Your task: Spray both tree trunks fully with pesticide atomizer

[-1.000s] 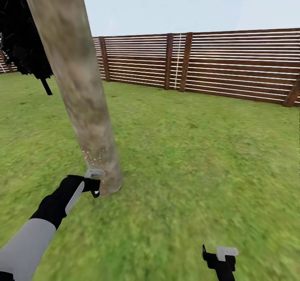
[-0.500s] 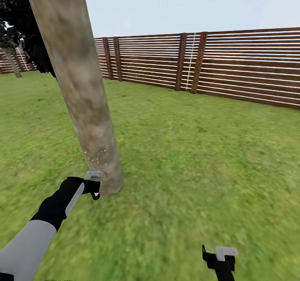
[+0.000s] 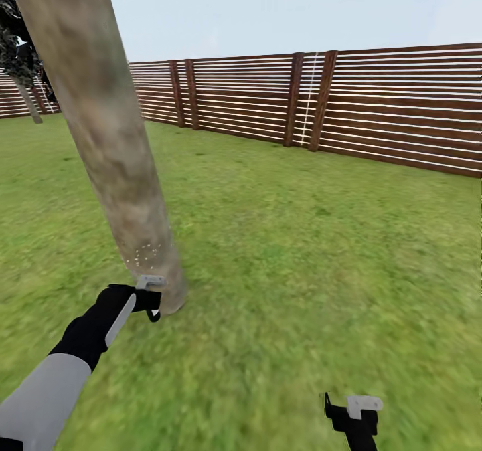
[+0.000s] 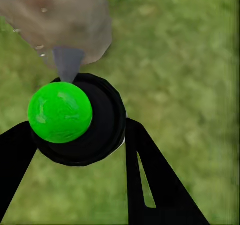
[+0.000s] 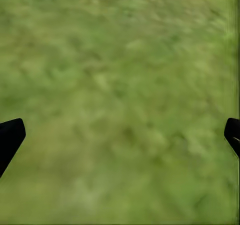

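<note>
Left wrist view: my left gripper [image 4: 80, 135] is clamped on the black atomizer [image 4: 85, 122], green cap, nozzle at the speckled trunk [image 4: 55, 15]; right gripper [image 5: 120, 135] spread apart over grass [image 5: 120, 75].

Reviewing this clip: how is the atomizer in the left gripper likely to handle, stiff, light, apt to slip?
The pesticide atomizer looks rigid and small, so probably light. Its round body between the left gripper fingers may twist or slip.

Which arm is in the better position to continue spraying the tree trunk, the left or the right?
The left. The left gripper holds the pesticide atomizer beside the tree trunk, where pale specks show. The right gripper hangs open over bare grass, apart from the trunk.
</note>
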### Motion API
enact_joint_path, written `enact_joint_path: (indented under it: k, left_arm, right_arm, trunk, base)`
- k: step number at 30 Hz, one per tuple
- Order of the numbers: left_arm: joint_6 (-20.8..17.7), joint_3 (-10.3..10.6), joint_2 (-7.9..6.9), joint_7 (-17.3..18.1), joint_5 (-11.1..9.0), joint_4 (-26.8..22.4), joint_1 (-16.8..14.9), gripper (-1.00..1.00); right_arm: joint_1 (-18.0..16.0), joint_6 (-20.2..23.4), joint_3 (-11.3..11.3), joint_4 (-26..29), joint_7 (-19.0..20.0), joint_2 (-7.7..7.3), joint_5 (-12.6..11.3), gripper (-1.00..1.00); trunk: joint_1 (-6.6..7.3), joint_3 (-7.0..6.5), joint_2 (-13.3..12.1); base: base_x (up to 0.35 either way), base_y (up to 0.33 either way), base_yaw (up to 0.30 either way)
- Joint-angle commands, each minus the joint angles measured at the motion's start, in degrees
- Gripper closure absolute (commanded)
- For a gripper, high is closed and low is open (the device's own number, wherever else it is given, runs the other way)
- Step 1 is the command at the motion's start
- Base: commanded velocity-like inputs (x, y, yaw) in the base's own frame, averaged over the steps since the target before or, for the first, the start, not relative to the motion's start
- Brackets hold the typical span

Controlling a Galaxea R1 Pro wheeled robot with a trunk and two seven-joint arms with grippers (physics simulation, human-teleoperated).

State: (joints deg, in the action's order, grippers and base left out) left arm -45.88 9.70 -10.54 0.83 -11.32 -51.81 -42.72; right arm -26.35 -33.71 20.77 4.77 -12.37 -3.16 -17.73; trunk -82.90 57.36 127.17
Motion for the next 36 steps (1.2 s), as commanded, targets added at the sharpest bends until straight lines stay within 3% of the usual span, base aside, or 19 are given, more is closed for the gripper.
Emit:
enact_joint_path:
  k: [1,5,14,27,31,36]
  left_arm:
    - [-0.2,0.0,-0.37,-0.1,-0.2,1.6,0.0,1.0]
    - [0.1,-0.9,-0.78,-1.3,-0.1,6.3,0.0,1.0]
    - [0.1,-0.9,-0.17,-2.8,0.2,6.7,0.0,1.0]
    - [0.4,-1.9,-1.06,-2.8,0.3,10.5,0.0,1.0]
    - [0.4,-2.0,-2.29,-6.6,-0.2,10.6,0.0,1.0]
    - [1.3,-2.2,-1.75,-6.9,-0.6,10.5,0.0,1.0]
  right_arm:
    - [0.0,0.0,0.5,0.0,-0.3,-0.01,-0.3,-1.0]
    - [0.0,0.0,0.6,0.1,-0.3,-0.01,-0.3,-1.0]
    - [0.0,0.0,0.6,0.0,-0.3,-0.01,-0.3,-1.0]
    - [0.0,0.0,0.6,0.0,-0.3,-0.01,-0.3,-1.0]
    - [0.0,0.0,0.6,0.0,-0.3,-0.01,-0.2,-1.0]
    - [0.0,0.0,0.6,0.0,-0.3,-0.01,-0.2,-1.0]
  trunk:
    - [0.01,0.05,0.0]
    - [0.01,0.05,0.0]
    - [0.01,0.05,0.0]
    - [0.01,0.05,0.0]
    - [0.01,0.05,0.0]
    - [0.01,0.05,0.0]
  base:
    - [0.001,-0.278,0.0]
    - [0.0,-0.278,0.194]
    - [0.001,-0.278,0.251]
    - [0.083,-0.278,0.063]
    - [0.123,-0.275,0.275]
    - [0.158,-0.259,0.276]
